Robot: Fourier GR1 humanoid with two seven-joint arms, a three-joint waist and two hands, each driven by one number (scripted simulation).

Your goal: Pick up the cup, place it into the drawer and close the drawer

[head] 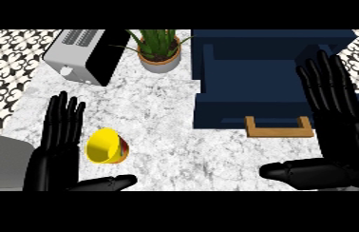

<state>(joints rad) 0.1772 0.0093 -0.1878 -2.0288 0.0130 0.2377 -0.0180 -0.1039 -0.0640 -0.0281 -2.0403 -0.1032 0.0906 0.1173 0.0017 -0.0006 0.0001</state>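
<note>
While both arms rise from the near edge, the yellow cup [105,146] lies tipped on its side on the marbled worktop [161,117], its open mouth turned toward the left and a bit of red and green showing along its right flank. The left hand [60,136] stands just beside it on the left, fingers straight and pointing away from the robot, thumb stretched out low toward the right beneath the cup; it has hold of nothing, and I cannot tell whether the fingers brush the cup's rim or stop just short. Over on the right, the right hand [326,112] is likewise spread flat, fingers straight and fanned upward, thumb jutting left near the bottom, empty too. It shows in front of the right side of the dark blue drawer [245,79], which is pulled open, its hollow interior showing. The drawer's wooden handle [278,127] sits at the near edge of its front, just left of the right hand's fingers. The cup is well apart from the drawer, with bare worktop between them. At the back, a potted plant [160,50] with long green leaves stands just left of the drawer, and a silver and black toaster [82,55] sits further left, near the patterned tile.
</note>
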